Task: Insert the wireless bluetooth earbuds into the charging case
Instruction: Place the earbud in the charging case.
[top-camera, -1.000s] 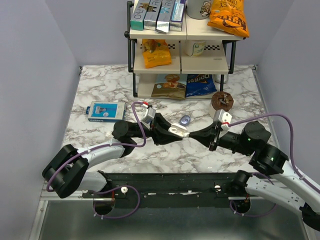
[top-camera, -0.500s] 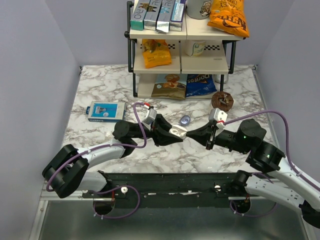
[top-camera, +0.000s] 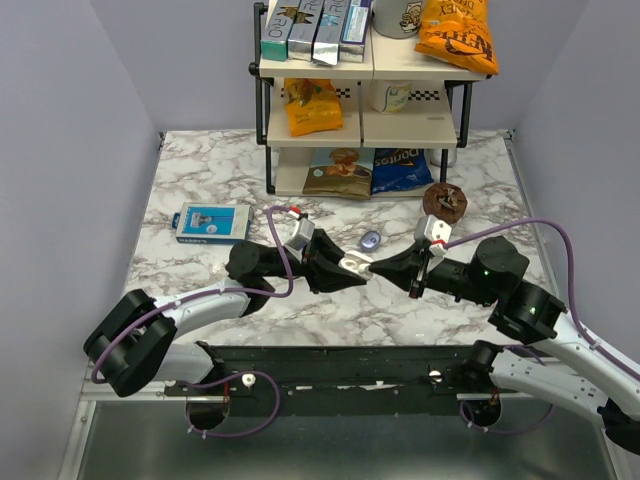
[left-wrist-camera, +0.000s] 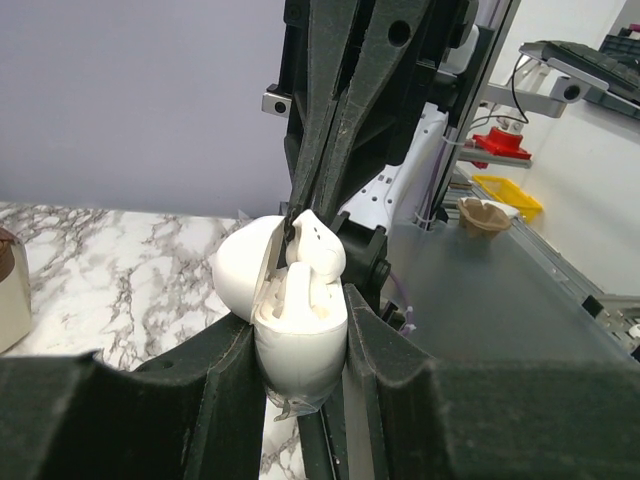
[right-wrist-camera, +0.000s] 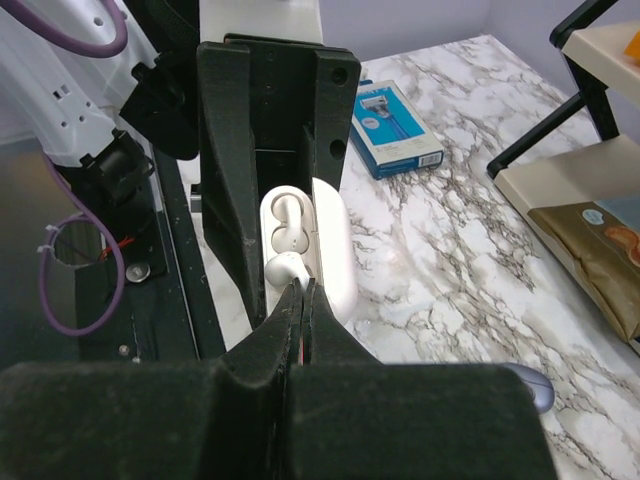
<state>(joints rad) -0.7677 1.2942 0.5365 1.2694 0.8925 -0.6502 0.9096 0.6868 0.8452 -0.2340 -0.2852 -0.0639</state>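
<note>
- Two arms had closed in on each other at the centre of the top view: over the last second the right gripper (top-camera: 379, 267) barely moved, its tips already at the mouth of the charging case (left-wrist-camera: 298, 350).
- The left gripper (top-camera: 347, 268) barely shifted. Its jaws stayed clamped on the case body, holding it above the tabletop (top-camera: 200, 170) with the lid swung open toward the left of the left wrist frame.
- The case and both buds showed white here, not lavender.
- One seated earbud (left-wrist-camera: 298, 292) already lay in its well, low in the case opening.
- The loose earbud (left-wrist-camera: 320, 245) sat just above it at the rim, touching the right gripper's tips. Those jaws were almost together and appeared to pinch the bud's edge, though the contact was small and hard to read.
- That position suggested the task was in its last step: the bud was over its well but not yet down in it.
- A small lavender oval (top-camera: 370, 240) lay untouched on the tabletop just above the meeting grippers.
</note>
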